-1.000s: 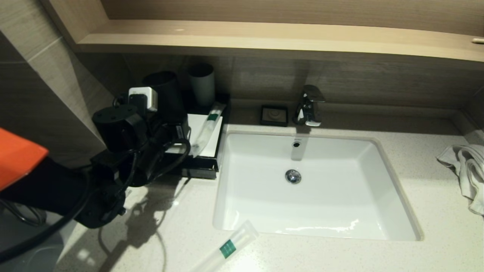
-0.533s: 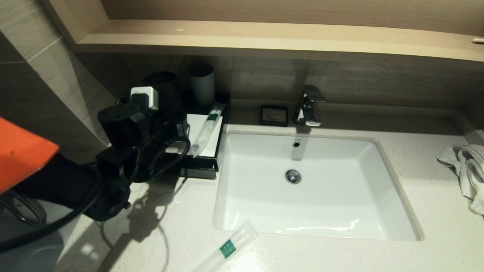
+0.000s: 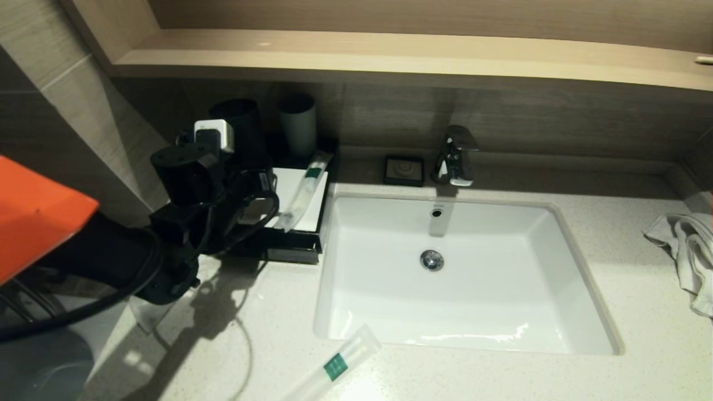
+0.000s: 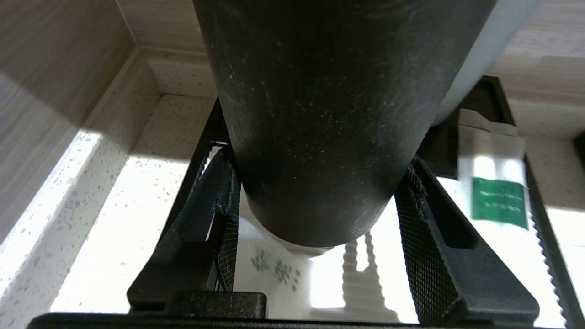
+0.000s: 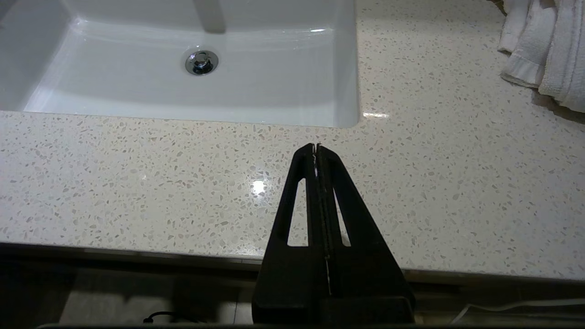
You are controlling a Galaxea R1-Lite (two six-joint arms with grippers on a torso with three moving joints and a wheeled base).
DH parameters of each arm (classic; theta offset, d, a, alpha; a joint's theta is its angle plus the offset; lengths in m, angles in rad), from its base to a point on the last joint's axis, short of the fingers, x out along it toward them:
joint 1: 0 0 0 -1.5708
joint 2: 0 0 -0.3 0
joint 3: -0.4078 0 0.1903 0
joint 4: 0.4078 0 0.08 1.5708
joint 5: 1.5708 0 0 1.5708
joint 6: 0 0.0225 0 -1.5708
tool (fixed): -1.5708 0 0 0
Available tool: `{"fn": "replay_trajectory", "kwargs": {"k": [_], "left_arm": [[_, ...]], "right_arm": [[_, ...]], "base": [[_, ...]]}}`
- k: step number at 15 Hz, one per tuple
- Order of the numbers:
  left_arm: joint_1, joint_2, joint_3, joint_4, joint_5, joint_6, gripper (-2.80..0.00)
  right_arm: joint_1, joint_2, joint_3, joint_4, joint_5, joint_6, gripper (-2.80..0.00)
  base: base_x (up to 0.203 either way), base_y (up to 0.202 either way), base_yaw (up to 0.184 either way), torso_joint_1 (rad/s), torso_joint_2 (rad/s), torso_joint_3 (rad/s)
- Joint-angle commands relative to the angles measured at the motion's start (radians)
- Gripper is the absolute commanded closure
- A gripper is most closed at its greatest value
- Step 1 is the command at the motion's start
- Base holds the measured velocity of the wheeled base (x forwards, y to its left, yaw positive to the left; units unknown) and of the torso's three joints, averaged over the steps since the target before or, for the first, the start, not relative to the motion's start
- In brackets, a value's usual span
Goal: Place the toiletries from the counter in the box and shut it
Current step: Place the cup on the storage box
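My left gripper (image 4: pixel 317 160) is at the box (image 3: pixel 295 245) in the counter's back left corner, shut on a black cup (image 3: pixel 242 131) and holding it just above the box's white panel (image 3: pixel 289 181). One long translucent packet with a green label (image 3: pixel 303 192) lies slantwise on that panel and also shows in the left wrist view (image 4: pixel 496 183). A pale packet with green marks (image 4: pixel 269 269) lies under the cup. Another long packet (image 3: pixel 334 365) lies on the counter (image 3: pixel 267 334) at the front edge. My right gripper (image 5: pixel 316 147) is shut and empty over the counter's front edge.
A grey cup (image 3: pixel 298 125) stands in the back of the box. A small black soap dish (image 3: pixel 404 170) and a chrome faucet (image 3: pixel 457 156) are behind the white basin (image 3: pixel 445 289). A white towel (image 3: pixel 688 250) lies at the far right. A wooden shelf overhangs the back wall.
The left arm has moved a little, keeping the black cup at about the same height over the box. The packets have not moved.
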Motion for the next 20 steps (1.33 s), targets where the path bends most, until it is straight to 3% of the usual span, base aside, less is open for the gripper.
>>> {"fn": "replay_trajectory", "kwargs": {"k": [1, 11, 20], "left_arm": [[0.012, 0.018, -0.027, 0.002, 0.000, 0.000, 0.00], [0.029, 0.024, -0.126, 0.098, -0.021, 0.006, 0.00], [0.064, 0.074, -0.168, 0.098, -0.034, 0.006, 0.00]], "right_arm": [[0.000, 0.000, 0.000, 0.000, 0.000, -0.001, 0.00], [-0.001, 0.000, 0.000, 0.000, 0.000, -0.001, 0.00], [0.000, 0.000, 0.000, 0.000, 0.000, -0.001, 0.00]], "base": [[0.000, 0.000, 0.000, 0.000, 0.00, 0.000], [0.000, 0.000, 0.000, 0.000, 0.00, 0.000], [0.000, 0.000, 0.000, 0.000, 0.00, 0.000]]}}
